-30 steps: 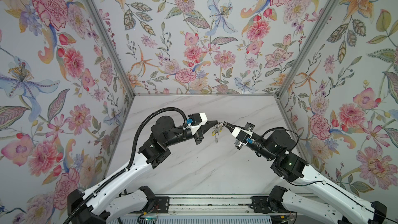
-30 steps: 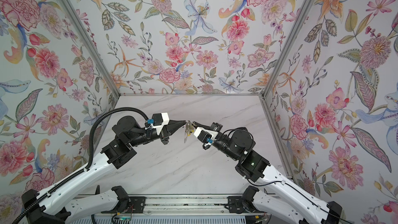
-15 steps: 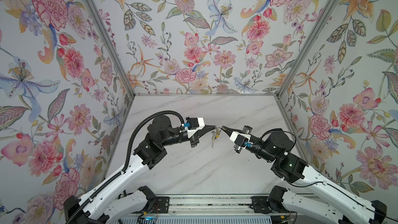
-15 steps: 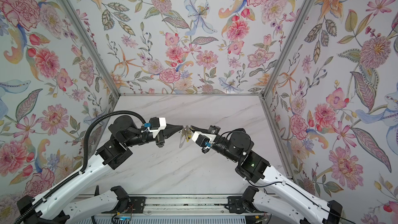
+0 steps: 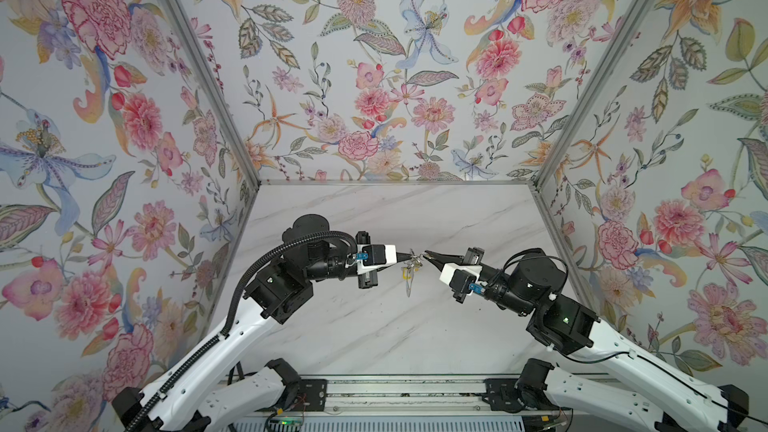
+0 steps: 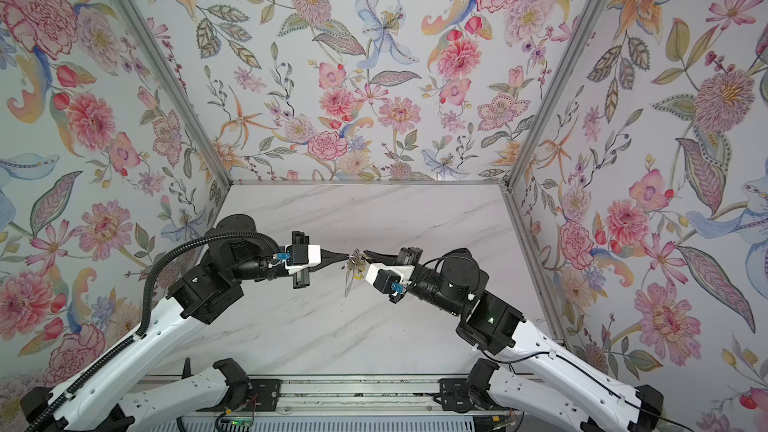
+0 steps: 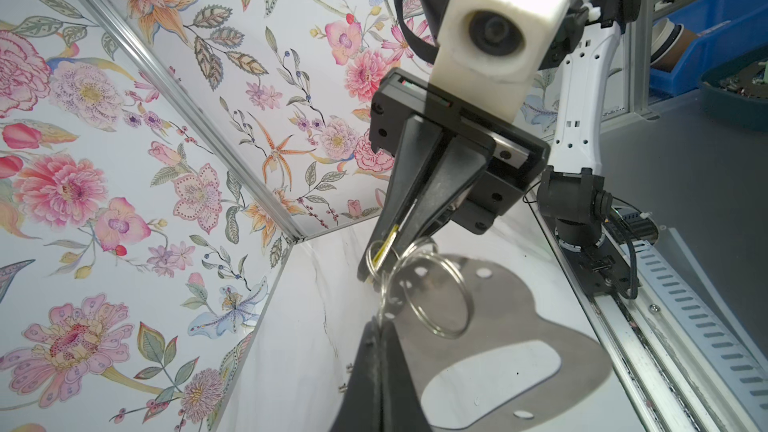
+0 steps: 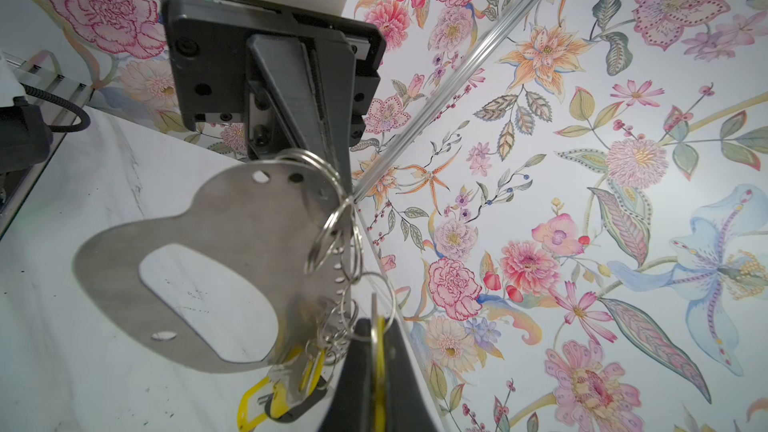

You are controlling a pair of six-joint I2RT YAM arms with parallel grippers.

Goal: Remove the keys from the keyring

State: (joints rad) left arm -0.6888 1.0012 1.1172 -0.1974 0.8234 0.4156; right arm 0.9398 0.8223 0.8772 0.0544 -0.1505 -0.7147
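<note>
gripping keyring (image 8: 232,218), left fingers (image 7: 370,376) closed; right fingers (image 8: 353,388) closed on yellow-tagged key (image 8: 378,367).

The keyring (image 8: 232,218) is flat grey metal with a dull, brushed finish that gives only soft reflections. The split rings (image 8: 332,234) on it are bright polished wire. The keys (image 8: 286,380) are silvery metal, with tags (image 8: 311,367) of glossy yellow plastic. The left end effector (image 5: 409,258) and right end effector (image 5: 426,254) are matt black plastic. The camera housing (image 7: 469,72) is white plastic, slightly rough. The tabletop (image 5: 374,326) is smooth and marble-patterned, with a faint sheen. The walls (image 5: 374,76) look matt and are edged in satin metal strips (image 5: 199,64).
</note>
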